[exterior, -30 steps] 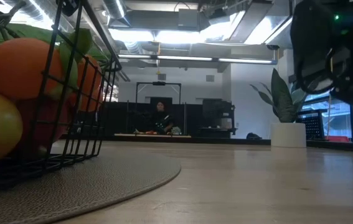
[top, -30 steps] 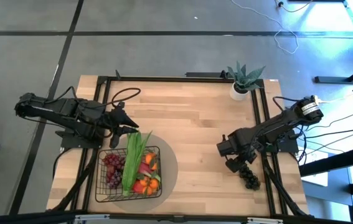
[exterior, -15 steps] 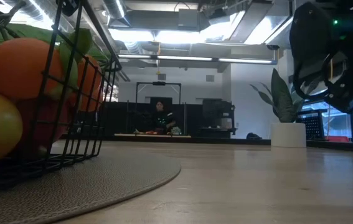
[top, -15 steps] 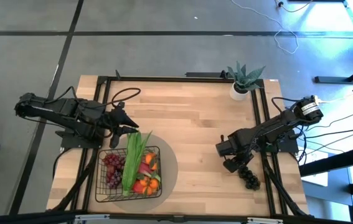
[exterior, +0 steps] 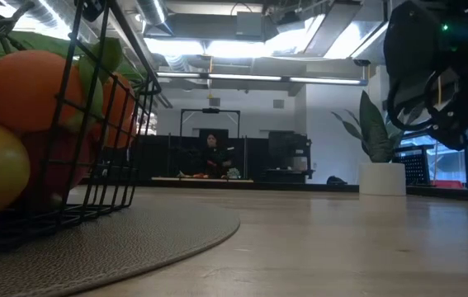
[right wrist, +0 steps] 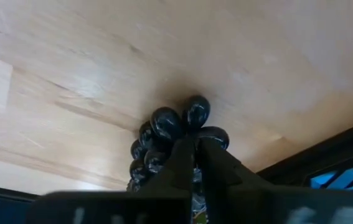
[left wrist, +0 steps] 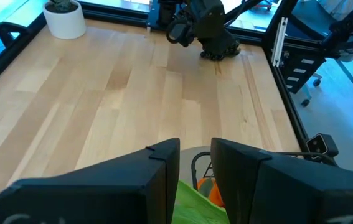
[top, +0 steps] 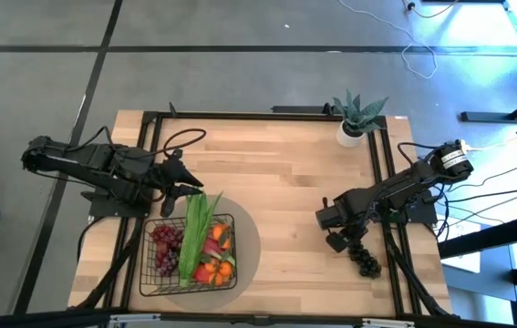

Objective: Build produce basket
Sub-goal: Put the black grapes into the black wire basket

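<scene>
Just below the right hand point(top: 350, 242), on the light wooden table point(top: 285, 173), lies a bunch of small dark round grapes point(top: 366, 261). In the right wrist view the two dark fingers point(right wrist: 182, 163) of this hand are pressed together, and their tips touch the top of the dark grapes point(right wrist: 167, 140); I cannot tell if a stem is pinched between them. The bunch rests on the table near a black frame rail, on the side of the hand away from the centre of the table.

Well apart from this hand, across the table, stands the square black wire-mesh basket point(top: 153, 273) on a round grey mat point(top: 249, 251). Inside it are red grapes point(top: 166, 248), a long green bunch point(top: 194, 239) which leans out over the rim, small orange tangerines point(top: 221, 267) and a red-orange fruit point(top: 206, 271).

The left hand point(top: 185, 190) hangs just beside the far rim of the basket, over the upper end of the green bunch. Its fingers point(left wrist: 157, 171) are spread, with a gap between them, and they hold nothing.

A spiky green plant in a white pot point(top: 353, 130) stands at the far corner of the table, beyond the right hand.
</scene>
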{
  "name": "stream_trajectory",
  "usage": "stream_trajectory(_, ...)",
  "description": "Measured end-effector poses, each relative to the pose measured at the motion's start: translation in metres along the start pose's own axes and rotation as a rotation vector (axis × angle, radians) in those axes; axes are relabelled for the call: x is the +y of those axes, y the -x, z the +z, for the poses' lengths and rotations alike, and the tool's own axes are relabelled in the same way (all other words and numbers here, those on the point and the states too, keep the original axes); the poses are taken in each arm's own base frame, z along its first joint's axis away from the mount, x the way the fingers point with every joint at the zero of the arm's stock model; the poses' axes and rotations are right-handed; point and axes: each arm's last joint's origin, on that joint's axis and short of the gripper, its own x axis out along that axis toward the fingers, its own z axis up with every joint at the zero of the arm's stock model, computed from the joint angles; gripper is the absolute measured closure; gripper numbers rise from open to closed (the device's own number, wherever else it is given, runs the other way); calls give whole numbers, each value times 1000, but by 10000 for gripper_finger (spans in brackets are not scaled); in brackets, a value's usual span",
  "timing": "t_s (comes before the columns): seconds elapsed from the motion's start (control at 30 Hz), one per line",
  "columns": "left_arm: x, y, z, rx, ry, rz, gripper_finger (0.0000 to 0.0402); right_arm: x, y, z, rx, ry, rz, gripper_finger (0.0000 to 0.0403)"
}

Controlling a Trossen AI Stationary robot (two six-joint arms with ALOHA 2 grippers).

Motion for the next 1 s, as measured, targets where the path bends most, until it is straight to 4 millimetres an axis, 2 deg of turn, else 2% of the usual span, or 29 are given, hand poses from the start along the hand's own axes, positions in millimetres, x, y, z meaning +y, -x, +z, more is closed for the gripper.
stream_trajectory(0.13,0,0,0,0,-1,0,321,6,7,-1,-26,34,18,400)
stream_trajectory(0.27,0,0,0,0,-1,0,321,23,26,-5,-56,82,91,401)
stream_trajectory(0.37,0,0,0,1,-1,0,321,40,49,-10,-108,146,166,402)
stream_trajectory(0.53,0,0,0,1,0,0,321,63,93,-21,-291,231,248,403)
stream_trajectory(0.8,0,0,-2,21,-4,5,321,82,163,-38,-603,343,373,403)
stream_trajectory(1.0,0,0,-2,21,4,5,321,93,215,-38,-931,456,518,403)
